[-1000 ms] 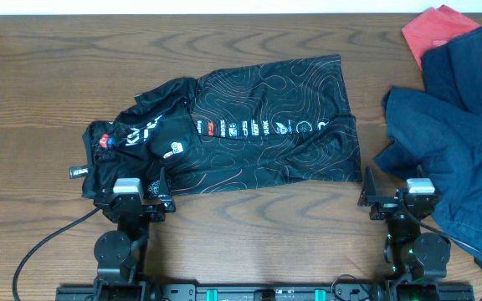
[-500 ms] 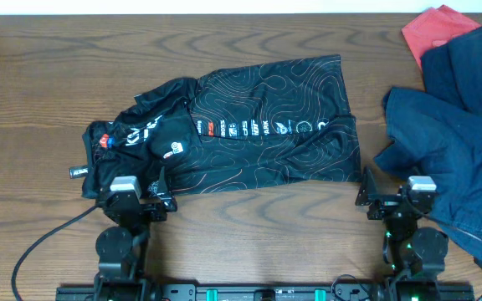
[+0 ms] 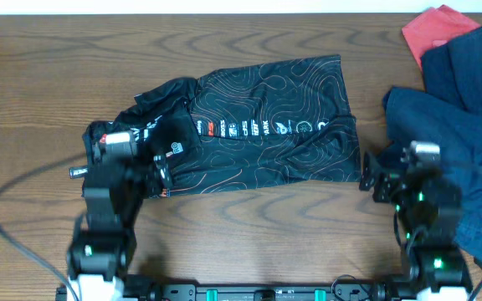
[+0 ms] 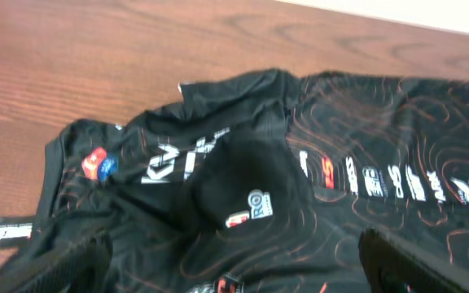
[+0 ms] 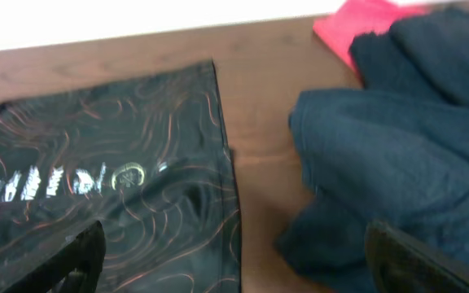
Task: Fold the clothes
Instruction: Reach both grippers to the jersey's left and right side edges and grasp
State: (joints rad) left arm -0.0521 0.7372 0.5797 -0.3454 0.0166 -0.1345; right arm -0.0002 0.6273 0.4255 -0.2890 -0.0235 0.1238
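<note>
The black jersey with orange-white contour lines lies partly spread at the table's middle, its collar end crumpled at the left. My left gripper is open and empty, hovering over that crumpled end. In the left wrist view the jersey fills the frame and my gripper straddles it. My right gripper is open and empty by the jersey's lower right corner. In the right wrist view it spans the bare strip of wood between the jersey's edge and a navy garment.
Dark navy garments are piled at the right, close beside my right gripper, and show in the right wrist view. A red cloth lies at the far right corner, partly under them. Wood table surrounds the jersey.
Both arms have moved away from the table's front edge towards the clothes. The left gripper now hangs over the jersey's crumpled end; the right is at its right corner. The jersey has not moved.
</note>
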